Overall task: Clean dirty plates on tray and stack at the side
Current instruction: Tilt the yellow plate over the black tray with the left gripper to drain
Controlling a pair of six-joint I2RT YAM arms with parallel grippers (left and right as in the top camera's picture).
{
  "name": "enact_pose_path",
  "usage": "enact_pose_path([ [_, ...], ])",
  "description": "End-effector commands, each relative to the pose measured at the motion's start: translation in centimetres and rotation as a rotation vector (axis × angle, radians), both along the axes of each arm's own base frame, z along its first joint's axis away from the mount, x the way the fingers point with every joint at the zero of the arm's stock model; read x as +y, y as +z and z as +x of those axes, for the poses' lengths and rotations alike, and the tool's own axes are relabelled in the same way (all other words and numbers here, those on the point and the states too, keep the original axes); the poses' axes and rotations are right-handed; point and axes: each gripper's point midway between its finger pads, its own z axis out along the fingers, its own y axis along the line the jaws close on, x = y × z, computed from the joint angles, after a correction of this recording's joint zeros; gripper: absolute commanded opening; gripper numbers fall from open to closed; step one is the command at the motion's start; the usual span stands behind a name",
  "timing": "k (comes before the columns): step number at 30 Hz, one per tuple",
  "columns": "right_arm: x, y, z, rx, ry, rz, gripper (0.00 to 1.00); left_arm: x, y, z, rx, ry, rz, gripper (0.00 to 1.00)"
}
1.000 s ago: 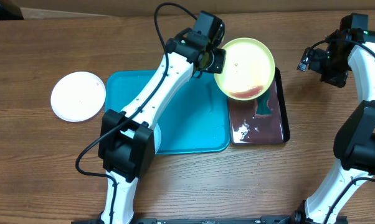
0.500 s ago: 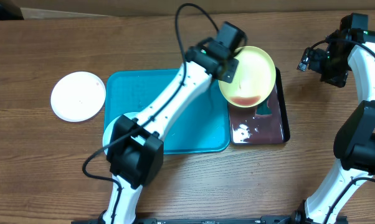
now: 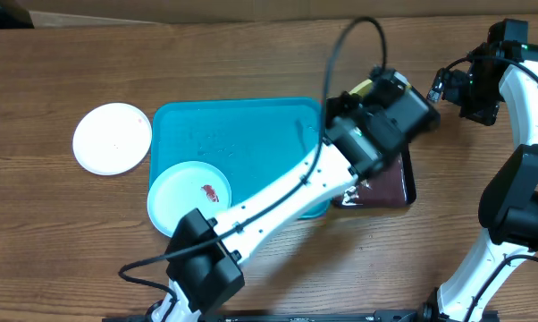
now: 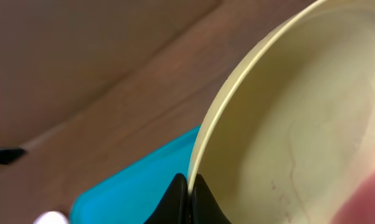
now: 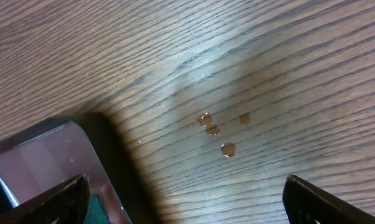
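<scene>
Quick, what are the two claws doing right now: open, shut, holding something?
The left gripper is shut on the rim of the yellow plate.
The right gripper is open, holding nothing.

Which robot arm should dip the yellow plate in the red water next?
Left, probably. The left gripper is shut on the yellow-green plate by its rim, above the black tray. The right gripper is open and empty, over the table beside it.

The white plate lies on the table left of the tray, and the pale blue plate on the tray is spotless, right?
Not spotless: the overhead view shows a red-brown smear on the pale blue plate. The rest holds: white plate on the table, left of the tray.
</scene>
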Motion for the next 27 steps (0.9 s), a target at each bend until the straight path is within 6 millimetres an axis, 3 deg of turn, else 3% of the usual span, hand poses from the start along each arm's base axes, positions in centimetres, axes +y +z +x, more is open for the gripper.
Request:
enact_pose_path([
  [1,0.0,1.0,0.4,-0.028,-0.001,0.000,1.00,1.3,4.4,-0.7,-0.173,0.081,0.075,0.04],
  [14,0.0,1.0,0.4,-0.028,-0.001,0.000,1.00,0.8,9.3,-4.9,-0.443,0.175,0.222,0.04],
  [27,0.0,1.0,0.4,-0.028,-0.001,0.000,1.00,0.5,9.8,-5.4,-0.469,0.180,0.223,0.04],
])
